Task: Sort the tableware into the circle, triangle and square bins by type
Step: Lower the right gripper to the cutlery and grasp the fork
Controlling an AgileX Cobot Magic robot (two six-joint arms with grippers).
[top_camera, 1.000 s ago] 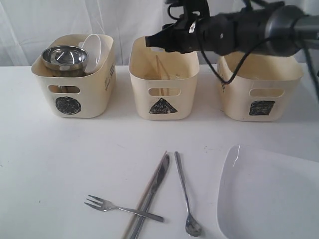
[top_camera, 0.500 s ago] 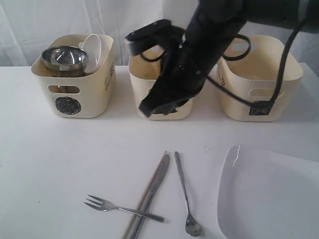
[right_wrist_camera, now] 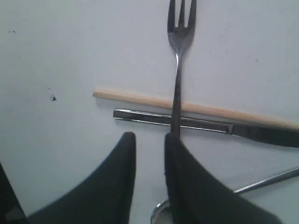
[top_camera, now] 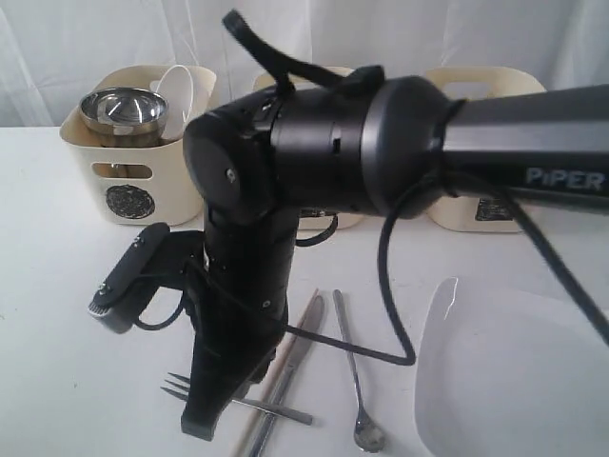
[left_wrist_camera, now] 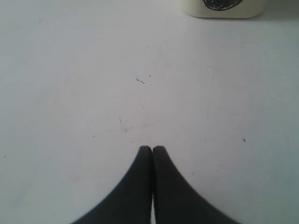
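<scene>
The exterior view is mostly filled by the right arm, whose tool [top_camera: 204, 425] hangs low over the fork [top_camera: 186, 388]. Only the right wrist view shows its fingers slightly parted, empty, with the fork's [right_wrist_camera: 177, 65] handle end running under one finger [right_wrist_camera: 180, 158]. Only the left wrist view shows the left tool [left_wrist_camera: 152, 150]: clenched, holding nothing, above bare surface [left_wrist_camera: 70, 70] near the circle bin [left_wrist_camera: 224, 8].

On the surface [top_camera: 57, 286] lie one fork, one knife [top_camera: 303, 347], one spoon [top_camera: 358, 400], one chopstick [top_camera: 306, 307] and one plate [top_camera: 514, 381]. The fork lies across the chopstick [right_wrist_camera: 201, 109] and knife [right_wrist_camera: 215, 127].

The circle bin [top_camera: 133, 181] holds one steel bowl [top_camera: 119, 109] and one white bowl [top_camera: 181, 90]. Two more bins stand mostly hidden behind the arm.
</scene>
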